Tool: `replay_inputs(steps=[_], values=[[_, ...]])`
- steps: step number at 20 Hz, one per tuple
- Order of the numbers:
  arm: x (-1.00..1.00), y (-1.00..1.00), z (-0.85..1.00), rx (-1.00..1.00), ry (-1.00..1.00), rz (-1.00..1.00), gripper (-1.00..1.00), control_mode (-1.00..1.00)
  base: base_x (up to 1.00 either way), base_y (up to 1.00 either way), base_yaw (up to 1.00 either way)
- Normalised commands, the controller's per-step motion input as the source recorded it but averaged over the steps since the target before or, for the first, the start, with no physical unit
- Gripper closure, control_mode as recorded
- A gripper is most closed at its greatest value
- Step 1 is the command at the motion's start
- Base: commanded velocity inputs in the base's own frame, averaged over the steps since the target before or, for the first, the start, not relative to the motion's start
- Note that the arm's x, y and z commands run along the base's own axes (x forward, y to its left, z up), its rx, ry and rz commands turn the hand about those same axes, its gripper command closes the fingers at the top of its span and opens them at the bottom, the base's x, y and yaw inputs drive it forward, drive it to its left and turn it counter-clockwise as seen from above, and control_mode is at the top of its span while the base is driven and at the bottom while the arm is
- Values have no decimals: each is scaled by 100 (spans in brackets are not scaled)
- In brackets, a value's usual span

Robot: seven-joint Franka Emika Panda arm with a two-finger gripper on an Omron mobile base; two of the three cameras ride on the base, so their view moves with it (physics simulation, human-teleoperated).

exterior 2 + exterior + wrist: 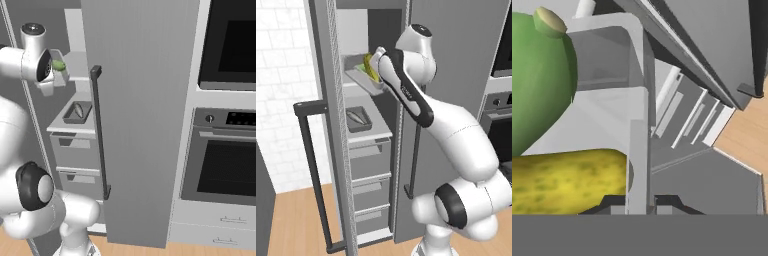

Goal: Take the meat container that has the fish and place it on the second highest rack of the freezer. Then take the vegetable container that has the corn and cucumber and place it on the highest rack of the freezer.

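You have the pincer [639,206] clamped on the rim wall of the vegetable container [362,79]; in the hand view its two dark tips sit tight against either side of that pale wall. The tray is held tilted at the front edge of the upper shelf inside the open freezer [456,60], and you cannot tell whether it touches the shelf. The corn [567,180] lies in the tray right beside the gripped wall, with the cucumber [539,80] just beyond it.

On the freezer shelf directly below, the meat container [359,119] sits flat with the fish [357,117] lying inside it. Under that shelf you see grey drawers [371,165]. The freezer door [328,125] stands open, its black bar handle [313,170] on its outer side.
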Motion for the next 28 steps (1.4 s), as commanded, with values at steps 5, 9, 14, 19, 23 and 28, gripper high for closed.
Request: replay_inputs(steps=[5, 9, 14, 19, 23, 28], values=[[94, 9, 0, 0, 0, -2, 100, -100, 0, 0, 0], [95, 10, 0, -5, 0, -7, 100, -100, 0, 0, 0], [87, 20, -1, -6, -1, -12, 100, -100, 0, 0, 0], [71, 24, 0, -1, -2, -15, 100, -100, 0, 0, 0], [52, 20, 0, 0, -4, -14, 100, -100, 0, 0, 0], [34, 12, 0, 2, -4, -11, -100, -100, 0, 0, 0]])
